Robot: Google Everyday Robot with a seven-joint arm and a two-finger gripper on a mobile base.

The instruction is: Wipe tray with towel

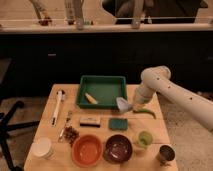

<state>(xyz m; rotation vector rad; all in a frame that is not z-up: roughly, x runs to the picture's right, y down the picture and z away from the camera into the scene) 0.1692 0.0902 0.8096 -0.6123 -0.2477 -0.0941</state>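
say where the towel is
The small pale grey-blue cloth towel hangs from the shut gripper, at the right front corner of the dark-green rectangular plastic tray.
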